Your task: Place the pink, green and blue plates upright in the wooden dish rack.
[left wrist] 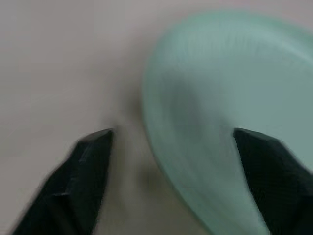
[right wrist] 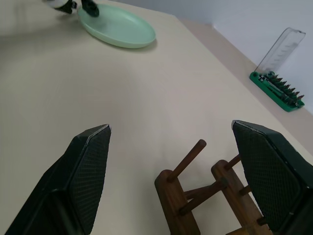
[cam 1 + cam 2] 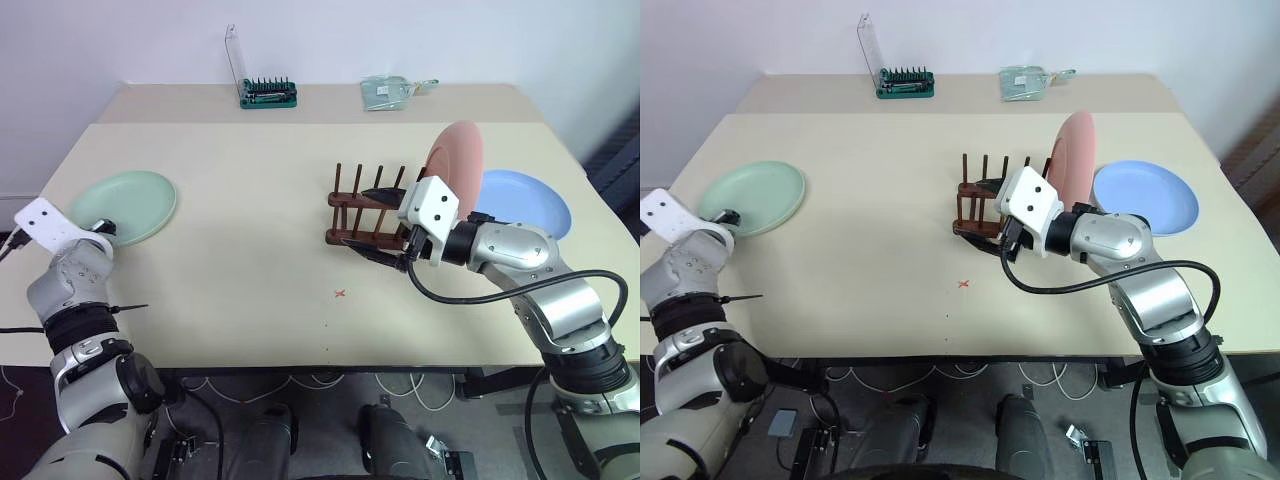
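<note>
The pale green plate lies flat at the table's left. My left gripper is open at its near rim, one finger over the plate and the other over bare table. The pink plate stands upright at the right end of the wooden dish rack. The blue plate lies flat just right of the rack. My right gripper is open at the rack's near side, holding nothing. In the right wrist view the rack's pegs sit between its fingers.
A green-based tool holder with a clear lid and a small plastic packet sit on the back table. A red cross marks the tabletop near the front edge. Bare table spans between the green plate and the rack.
</note>
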Available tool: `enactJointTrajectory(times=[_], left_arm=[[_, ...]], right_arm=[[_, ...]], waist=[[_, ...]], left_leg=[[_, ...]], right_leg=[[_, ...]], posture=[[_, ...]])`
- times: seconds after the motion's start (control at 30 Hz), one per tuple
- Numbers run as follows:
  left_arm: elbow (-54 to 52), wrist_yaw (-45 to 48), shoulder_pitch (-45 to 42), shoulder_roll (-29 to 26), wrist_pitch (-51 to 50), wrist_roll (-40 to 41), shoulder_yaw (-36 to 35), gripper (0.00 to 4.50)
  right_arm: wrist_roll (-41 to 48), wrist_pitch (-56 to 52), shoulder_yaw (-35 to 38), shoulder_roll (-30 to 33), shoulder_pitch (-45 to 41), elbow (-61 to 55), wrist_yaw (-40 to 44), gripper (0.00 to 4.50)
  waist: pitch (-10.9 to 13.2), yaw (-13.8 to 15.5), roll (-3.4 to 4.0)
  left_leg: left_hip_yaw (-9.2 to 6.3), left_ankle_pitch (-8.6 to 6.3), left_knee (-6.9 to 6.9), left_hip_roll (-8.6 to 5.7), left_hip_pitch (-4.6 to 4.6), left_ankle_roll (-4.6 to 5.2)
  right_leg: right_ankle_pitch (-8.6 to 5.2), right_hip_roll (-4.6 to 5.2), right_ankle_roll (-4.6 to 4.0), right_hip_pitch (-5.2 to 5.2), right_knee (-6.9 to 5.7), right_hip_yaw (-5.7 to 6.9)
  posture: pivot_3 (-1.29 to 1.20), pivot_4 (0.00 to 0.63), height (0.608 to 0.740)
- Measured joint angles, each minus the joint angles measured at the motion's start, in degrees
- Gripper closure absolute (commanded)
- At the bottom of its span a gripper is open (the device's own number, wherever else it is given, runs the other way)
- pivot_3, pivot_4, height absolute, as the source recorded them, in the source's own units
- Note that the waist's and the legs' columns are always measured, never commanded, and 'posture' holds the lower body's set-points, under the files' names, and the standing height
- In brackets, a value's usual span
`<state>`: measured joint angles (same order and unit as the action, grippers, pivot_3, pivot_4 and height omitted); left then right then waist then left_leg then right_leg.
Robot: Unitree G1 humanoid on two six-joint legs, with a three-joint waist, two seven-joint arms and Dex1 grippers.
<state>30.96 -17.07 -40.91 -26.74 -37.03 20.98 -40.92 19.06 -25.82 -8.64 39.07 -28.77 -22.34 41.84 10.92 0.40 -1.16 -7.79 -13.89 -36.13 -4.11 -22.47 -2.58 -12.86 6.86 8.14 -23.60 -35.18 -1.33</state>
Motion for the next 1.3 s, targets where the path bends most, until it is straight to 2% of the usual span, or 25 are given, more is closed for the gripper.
enactJointTrajectory(times=[0.17, 0.3, 0.43, 0.57, 0.73, 0.97, 1.17, 1.23, 1.3], left_arm=[[0.53, -1.50, -0.47, 0.43, 1.65, 1.88, -1.38, 4.49], [-0.75, 1.30, -2.16, 1.10, 5.21, 1.92, 1.25, 4.49], [-10.67, 9.82, -2.14, 4.52, 13.19, -0.01, 11.37, 4.49], [-20.27, 12.34, -2.63, 6.92, 14.09, -2.94, 20.48, 4.49], [-27.59, 12.45, -3.03, 12.83, 9.16, -2.56, 26.74, 4.49], [-35.74, 13.26, -4.68, 13.81, -1.38, -0.74, 29.75, 4.49], [-38.31, 13.89, -5.23, 14.60, -6.63, 1.10, 29.91, 4.49], [-39.70, 15.06, -5.23, 14.70, -8.32, 2.18, 30.09, 4.50], [-41.31, 15.74, -5.25, 15.07, -9.52, 2.85, 30.49, 4.50]], right_arm=[[-0.73, -0.22, 0.31, -0.03, 1.46, -0.21, -0.54, 0.46], [-1.55, -0.06, 0.32, -0.35, 1.46, -1.25, -1.08, 0.46], [-8.70, 4.59, -2.62, -0.61, -1.55, -0.37, -1.89, 0.46], [-17.61, 11.05, -6.72, -2.09, -5.56, 4.31, -3.54, 0.46], [-27.59, 17.75, -12.05, -7.11, -10.48, 12.57, -6.97, 0.46], [-39.39, 24.48, -15.83, -9.33, -12.99, 19.97, -10.83, 0.46], [-44.14, 27.89, -16.94, -11.44, -13.34, 23.18, -11.82, 0.46], [-46.21, 28.34, -16.95, -12.07, -13.90, 25.40, -13.25, 1.02], [-47.55, 28.91, -16.96, -12.51, -14.64, 27.17, -13.71, 1.86]], waist=[[0.00, -0.23, 0.00], [0.00, -0.04, -0.02], [0.06, 0.30, -0.17], [0.06, -0.37, -0.17], [0.06, -1.53, -0.17], [0.07, -1.29, -0.17], [0.07, -1.47, -0.16], [0.07, -1.44, -0.16], [0.07, -1.41, -0.16]], left_leg=[[0.00, 0.01, 0.02, 0.02, 0.01, -0.02], [0.01, 0.02, 0.00, 0.01, 0.01, -0.04], [0.03, 0.17, -0.01, -0.01, -0.06, -0.30], [0.07, 0.18, 0.07, 0.01, 0.00, -0.32], [0.05, 0.21, 0.09, 0.03, 0.01, -0.36], [0.05, 0.21, 0.08, 0.02, -0.03, -0.37], [0.04, 0.23, 0.09, 0.02, -0.01, -0.40], [0.04, 0.24, 0.09, 0.02, -0.02, -0.41], [0.03, 0.24, 0.09, 0.02, -0.02, -0.41]], right_leg=[[0.01, 0.00, -0.02, -0.02, -0.01, 0.00], [0.01, 0.00, -0.02, 0.03, 0.01, 0.00], [0.03, 0.01, -0.04, 0.03, 0.10, 0.00], [0.03, 0.01, -0.04, 0.00, 0.06, -0.02], [0.03, -0.02, -0.04, -0.06, -0.01, -0.02], [0.03, -0.03, -0.05, -0.06, 0.01, -0.03], [0.03, -0.04, -0.05, -0.07, -0.01, -0.04], [0.03, -0.04, -0.05, -0.07, -0.01, -0.04], [0.03, -0.04, -0.06, -0.07, 0.00, -0.04]], posture=[[0.00, 0.150, 0.740], [0.00, 0.150, 0.740], [0.00, 0.150, 0.740], [0.00, 0.150, 0.740], [0.00, 0.150, 0.740], [0.00, 0.150, 0.740], [0.00, 0.150, 0.740], [0.00, 0.150, 0.740], [0.00, 0.150, 0.740]])
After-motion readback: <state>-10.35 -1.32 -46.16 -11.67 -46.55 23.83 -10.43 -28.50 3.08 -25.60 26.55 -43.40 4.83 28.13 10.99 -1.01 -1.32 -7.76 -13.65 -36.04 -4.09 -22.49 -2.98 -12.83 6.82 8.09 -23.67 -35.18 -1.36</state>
